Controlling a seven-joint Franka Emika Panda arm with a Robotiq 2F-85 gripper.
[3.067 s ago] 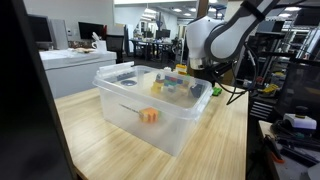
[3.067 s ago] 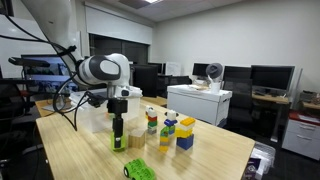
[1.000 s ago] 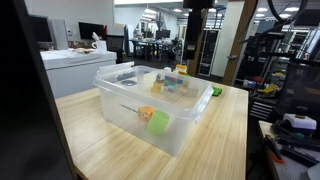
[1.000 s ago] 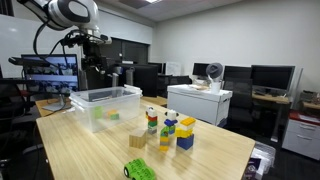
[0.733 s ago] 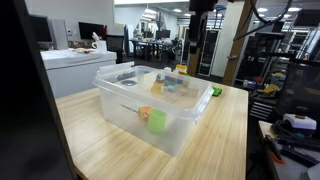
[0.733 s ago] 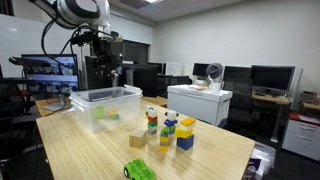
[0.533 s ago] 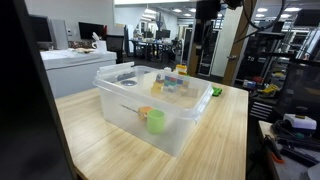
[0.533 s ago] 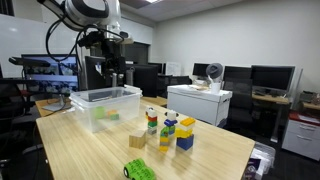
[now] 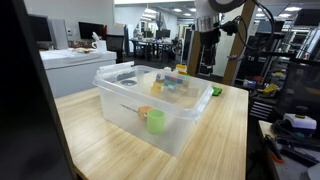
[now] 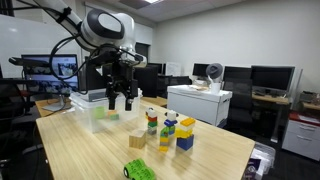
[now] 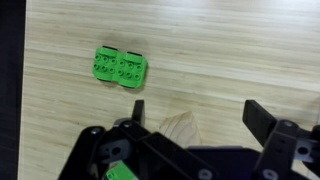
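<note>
The gripper (image 11: 195, 118) is held wide open and empty above a wooden table (image 11: 230, 50). A green studded block (image 11: 120, 68) is seen lying flat, left of centre in the wrist view. It is judged light, rigid and slightly slick, and best gripped across its short sides.

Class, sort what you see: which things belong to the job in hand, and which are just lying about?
Job in hand: open gripper; wooden block on the table beneath it; probably the bin, which already holds pieces.
Lying about: block stacks; monitors; cabinet.
</note>
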